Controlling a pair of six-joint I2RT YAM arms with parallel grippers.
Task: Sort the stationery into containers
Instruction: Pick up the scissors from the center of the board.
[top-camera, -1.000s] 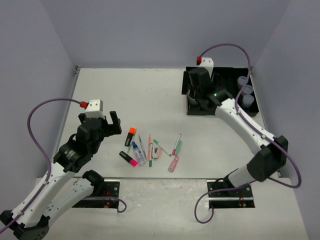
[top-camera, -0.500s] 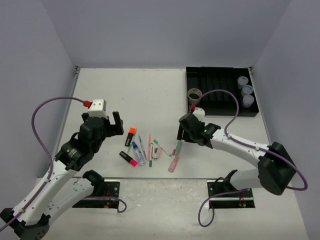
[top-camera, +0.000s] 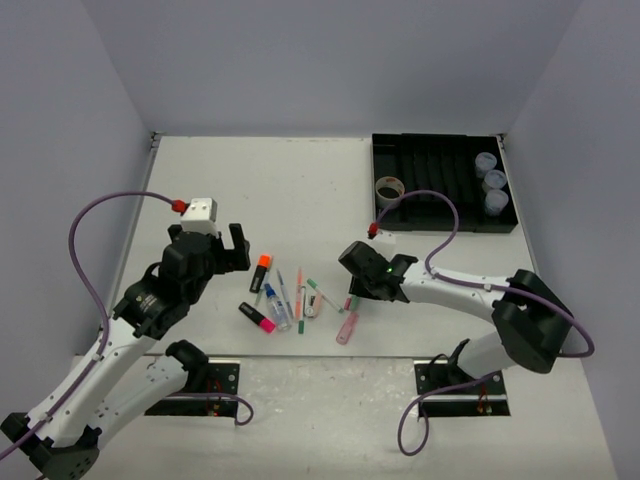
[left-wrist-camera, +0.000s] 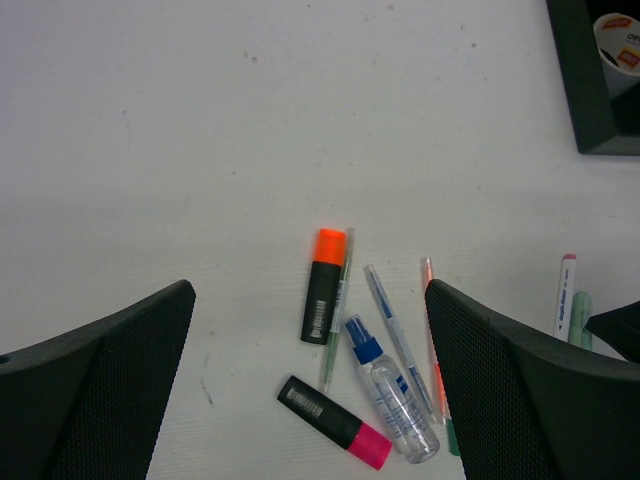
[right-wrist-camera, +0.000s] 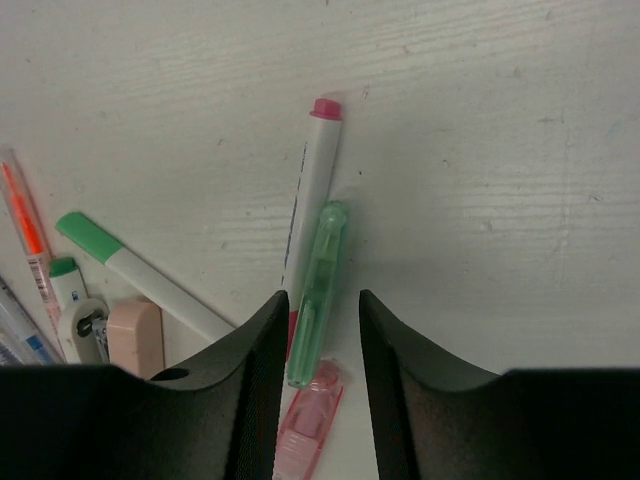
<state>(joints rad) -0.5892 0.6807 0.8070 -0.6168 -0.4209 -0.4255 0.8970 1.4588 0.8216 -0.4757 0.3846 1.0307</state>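
Note:
The stationery lies in a loose pile at the table's middle. In it are an orange highlighter (top-camera: 261, 270), a pink highlighter (top-camera: 258, 317), a small spray bottle (left-wrist-camera: 392, 402) and thin pens. My right gripper (right-wrist-camera: 322, 305) is low over a translucent green pen (right-wrist-camera: 318, 290). Its jaws straddle the pen's lower half, narrowed but open, with a gap on each side. My left gripper (left-wrist-camera: 310, 400) hovers wide open above the highlighters, holding nothing. The black compartment tray (top-camera: 440, 175) at the back right holds a tape roll (top-camera: 389, 189) and three round tubs (top-camera: 490, 180).
A pink-capped white marker (right-wrist-camera: 312, 190) lies right against the green pen. A clear pink item (right-wrist-camera: 312, 415) sits just below the pen, between the right fingers. A green-capped marker (right-wrist-camera: 140, 275) and an orange pen (right-wrist-camera: 25, 225) lie to the left. Grey walls enclose the table.
My right arm swung from the tray's tape-roll corner down to the pile and lowered over the green pen, its jaws narrowing. The left arm barely moved.

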